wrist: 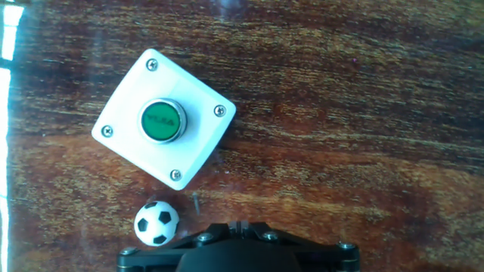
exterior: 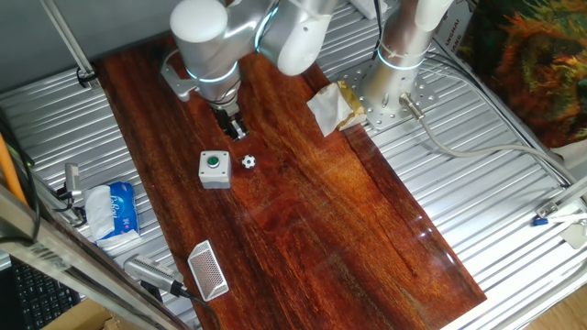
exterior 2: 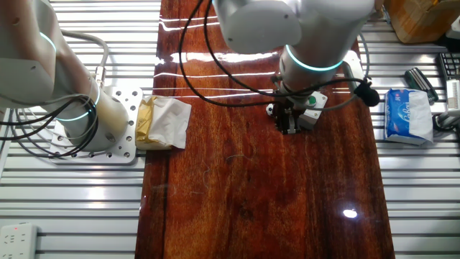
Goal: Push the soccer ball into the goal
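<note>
On the left of the bench in one fixed view, a blue tissue pack lies on the ribbed metal beside the wood, and the goal stands near the front edge, its white frame and mesh tilted toward the middle of the board. Further right and back sits the grey button box with its green cap, and just beside that, on the bare wood, rests the soccer ball, close to the box but seemingly not touching it. Directly behind the ball hangs the end effector, low over the surface; its fingers look drawn together with nothing between them, though no view shows the tips clearly enough to be sure, so I cannot tell its state. The hand view shows the ball just off the lower corner of the box, to the left of the finger line instead of centred under it. That offset is the main risk: a push from here would likely catch the ball off-centre and send it sideways, or drive it against the box, which lies near the path to the goal and could deflect it. A light ball on polished wood may also roll away faster than the arm follows and miss the narrow frame. To the right lies crumpled paper.
</note>
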{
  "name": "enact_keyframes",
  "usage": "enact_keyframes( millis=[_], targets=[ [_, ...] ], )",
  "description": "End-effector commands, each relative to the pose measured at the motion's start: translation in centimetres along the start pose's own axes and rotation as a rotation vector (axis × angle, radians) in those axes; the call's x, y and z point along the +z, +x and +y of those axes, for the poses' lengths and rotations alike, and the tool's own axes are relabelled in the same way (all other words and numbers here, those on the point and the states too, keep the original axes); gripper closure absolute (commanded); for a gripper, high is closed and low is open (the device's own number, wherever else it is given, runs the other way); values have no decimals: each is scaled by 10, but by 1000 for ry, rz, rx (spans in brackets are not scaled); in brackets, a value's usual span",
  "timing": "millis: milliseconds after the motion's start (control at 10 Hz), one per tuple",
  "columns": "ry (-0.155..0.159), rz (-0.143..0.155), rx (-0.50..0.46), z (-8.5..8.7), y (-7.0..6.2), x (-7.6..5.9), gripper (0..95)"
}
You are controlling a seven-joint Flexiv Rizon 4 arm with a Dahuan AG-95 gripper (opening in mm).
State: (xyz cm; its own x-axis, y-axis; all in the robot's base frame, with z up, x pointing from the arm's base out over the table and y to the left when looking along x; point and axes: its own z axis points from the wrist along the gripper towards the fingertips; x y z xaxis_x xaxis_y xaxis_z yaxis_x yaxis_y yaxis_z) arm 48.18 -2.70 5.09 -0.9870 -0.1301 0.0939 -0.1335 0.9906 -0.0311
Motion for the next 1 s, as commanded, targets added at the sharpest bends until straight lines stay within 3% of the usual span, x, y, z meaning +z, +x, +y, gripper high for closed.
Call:
enact_keyframes(
  millis=[100, 700, 1000],
  targets=[
    [-3, 22, -31, 1, 0, -1, 950],
    [14, 26, -29, 1, 0, -1, 950],
    [7, 11, 9, 0, 0, 0, 950]
  ],
)
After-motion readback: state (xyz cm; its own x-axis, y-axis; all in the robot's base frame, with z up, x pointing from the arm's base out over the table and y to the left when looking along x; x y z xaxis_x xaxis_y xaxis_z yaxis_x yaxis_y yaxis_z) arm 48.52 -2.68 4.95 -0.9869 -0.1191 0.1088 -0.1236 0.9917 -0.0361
